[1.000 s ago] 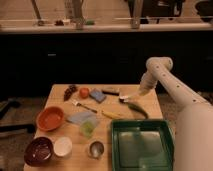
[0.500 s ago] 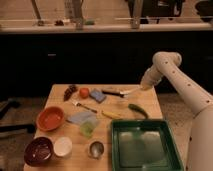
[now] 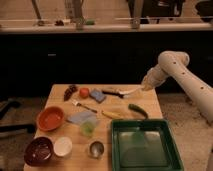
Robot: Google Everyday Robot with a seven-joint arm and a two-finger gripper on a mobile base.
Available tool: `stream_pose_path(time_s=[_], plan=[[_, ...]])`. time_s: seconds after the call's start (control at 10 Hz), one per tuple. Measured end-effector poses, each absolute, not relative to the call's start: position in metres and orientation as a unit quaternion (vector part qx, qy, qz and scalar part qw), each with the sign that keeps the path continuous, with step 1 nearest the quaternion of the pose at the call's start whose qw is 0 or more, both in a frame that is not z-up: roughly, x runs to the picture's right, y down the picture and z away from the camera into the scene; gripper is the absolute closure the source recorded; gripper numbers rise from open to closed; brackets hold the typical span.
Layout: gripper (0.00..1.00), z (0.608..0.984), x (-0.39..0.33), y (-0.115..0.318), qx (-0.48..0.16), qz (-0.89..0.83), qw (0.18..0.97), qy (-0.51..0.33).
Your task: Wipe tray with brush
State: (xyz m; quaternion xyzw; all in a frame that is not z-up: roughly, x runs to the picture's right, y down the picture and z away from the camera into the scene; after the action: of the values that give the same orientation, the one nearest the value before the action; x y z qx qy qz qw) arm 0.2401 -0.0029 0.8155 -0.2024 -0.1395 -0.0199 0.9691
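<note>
The green tray [image 3: 168,131] lies at the table's front right corner, its glossy bottom bare. The brush [image 3: 121,91] is held up near the table's back edge, dark head to the left and white handle running right. My gripper [image 3: 145,86] hangs from the pale arm [image 3: 172,64] at the right and meets the far end of that handle. It is shut on the handle end, and the brush head is lifted off the table.
A green pepper [image 3: 137,110] and a yellow item [image 3: 112,114] lie between brush and tray. Further left are a blue sponge [image 3: 98,95], tomato [image 3: 84,92], grapes [image 3: 69,91], fork [image 3: 82,105], orange bowl [image 3: 50,118], green cup [image 3: 88,128], metal cup [image 3: 96,148], white bowl [image 3: 63,146] and dark bowl [image 3: 39,151].
The arm's elbow has risen and swung right, while the gripper has stayed at the brush handle's end. The brush head has moved up with the gripper.
</note>
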Motion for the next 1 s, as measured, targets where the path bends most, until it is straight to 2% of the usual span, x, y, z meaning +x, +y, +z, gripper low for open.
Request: stream_pose_path(time_s=[0.5, 1.0], plan=[[0.98, 0.761, 0.238, 0.023, -0.173, -0.058, 0.974, -0.132], [0.98, 0.73, 0.254, 0.049, -0.153, -0.07, 0.979, -0.111]])
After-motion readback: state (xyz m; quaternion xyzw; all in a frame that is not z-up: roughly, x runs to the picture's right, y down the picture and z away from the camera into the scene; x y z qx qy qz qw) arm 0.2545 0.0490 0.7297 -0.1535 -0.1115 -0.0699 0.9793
